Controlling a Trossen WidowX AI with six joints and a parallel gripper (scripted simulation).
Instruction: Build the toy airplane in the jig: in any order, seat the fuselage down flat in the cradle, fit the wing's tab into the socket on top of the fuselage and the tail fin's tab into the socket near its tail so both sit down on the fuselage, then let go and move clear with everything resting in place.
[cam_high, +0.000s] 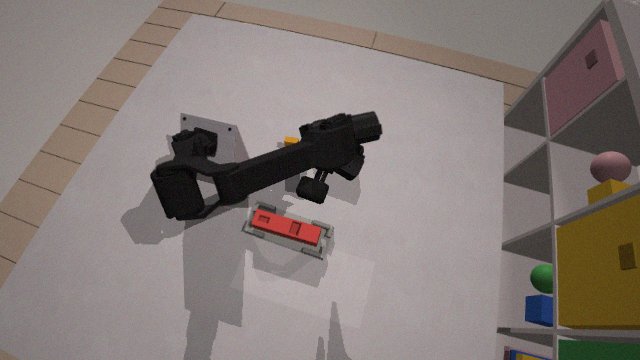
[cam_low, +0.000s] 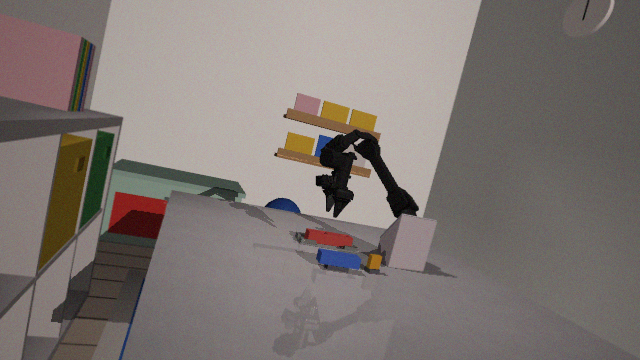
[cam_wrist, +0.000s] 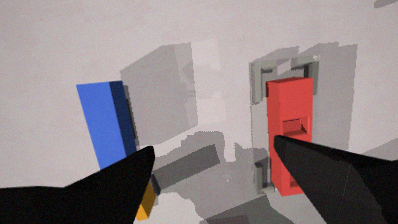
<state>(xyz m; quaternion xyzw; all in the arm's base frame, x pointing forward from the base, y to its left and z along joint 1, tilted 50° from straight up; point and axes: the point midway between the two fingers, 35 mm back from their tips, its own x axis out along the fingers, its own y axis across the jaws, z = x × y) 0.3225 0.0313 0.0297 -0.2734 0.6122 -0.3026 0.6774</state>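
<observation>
The red fuselage (cam_high: 280, 226) (cam_low: 327, 237) (cam_wrist: 290, 100) lies lengthwise in the grey cradle (cam_high: 285, 242) (cam_low: 300, 239) (cam_wrist: 257, 82), looking level; its full depth in the cradle is hard to tell. Both sockets on its top are empty in the top view. The blue wing (cam_low: 339, 259) (cam_wrist: 100, 115) stands apart beside the cradle, hidden behind the arm in the top view. The small orange tail fin (cam_high: 291, 140) (cam_low: 374, 262) (cam_wrist: 145, 204) stands near the wing's end. My gripper (cam_low: 332, 212) (cam_wrist: 213, 146) is open and empty, high above the table, between wing and fuselage in the wrist view.
The robot's pale base block (cam_low: 412, 242) stands close to the tail fin. A shelf unit (cam_high: 550, 200) with bins and toys stands along the table's right side in the top view. The arm spans above the tail fin and wing area.
</observation>
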